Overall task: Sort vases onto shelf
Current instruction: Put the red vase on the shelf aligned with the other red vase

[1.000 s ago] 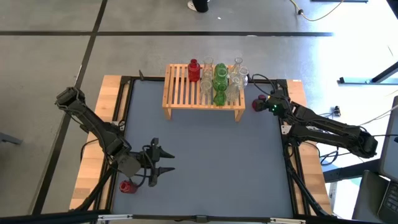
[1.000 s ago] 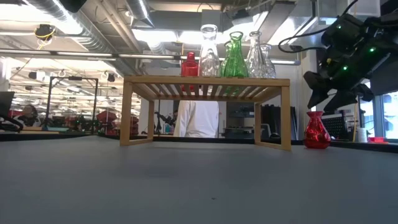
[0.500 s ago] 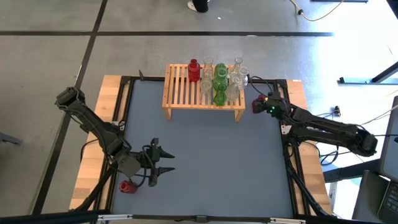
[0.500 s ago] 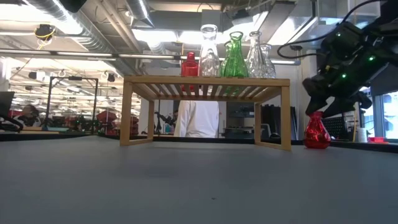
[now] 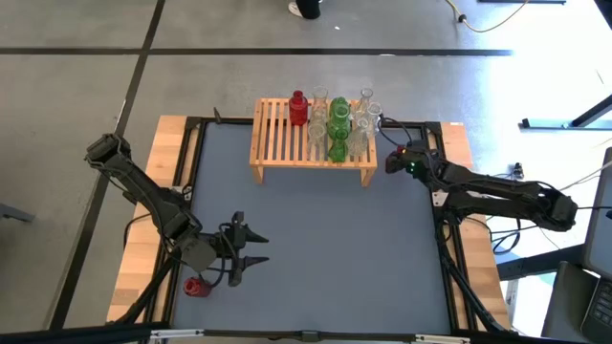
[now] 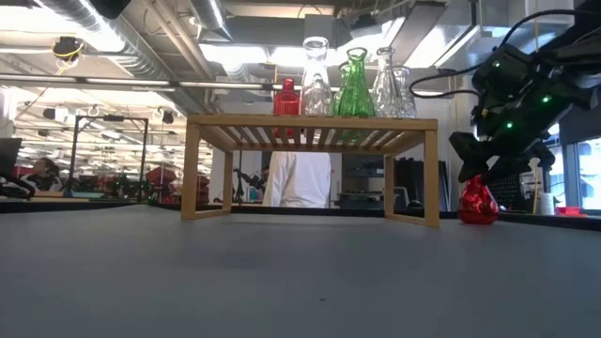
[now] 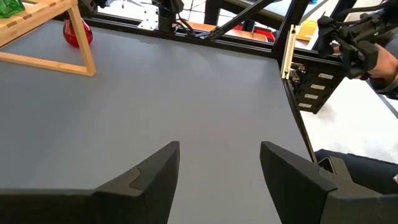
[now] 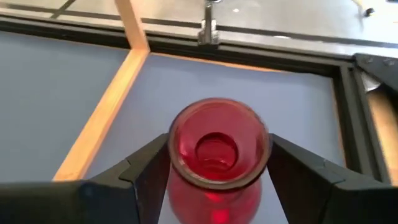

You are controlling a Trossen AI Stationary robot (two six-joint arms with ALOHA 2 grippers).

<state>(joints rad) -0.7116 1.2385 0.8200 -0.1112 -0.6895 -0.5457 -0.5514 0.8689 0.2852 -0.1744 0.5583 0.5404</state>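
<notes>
Right gripper [image 8: 214, 171]: has dropped over the red vase [image 8: 217, 149] beside the shelf [image 5: 314, 143]; fingers spread, straddling the flared neck, not yet closed. Pickup judged imminent. Vase: glossy glass, bulbous. Shelf: slatted pale wood. Left gripper [image 7: 217, 171]: open, idle near another red vase [image 5: 194, 286].

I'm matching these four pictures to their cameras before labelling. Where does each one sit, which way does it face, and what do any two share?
High view: above the table, looking straight down; both arms, the shelf, left gripper open.
Low view: at tabletop height, looking across under the shelf; the right arm reaches down from above.
Left wrist view: on the left arm, looking past its own fingers across the table.
Right wrist view: looking down, right gripper open around a red vase.
Shared: that red vase beside the shelf also shows in the low and left wrist views.
</notes>
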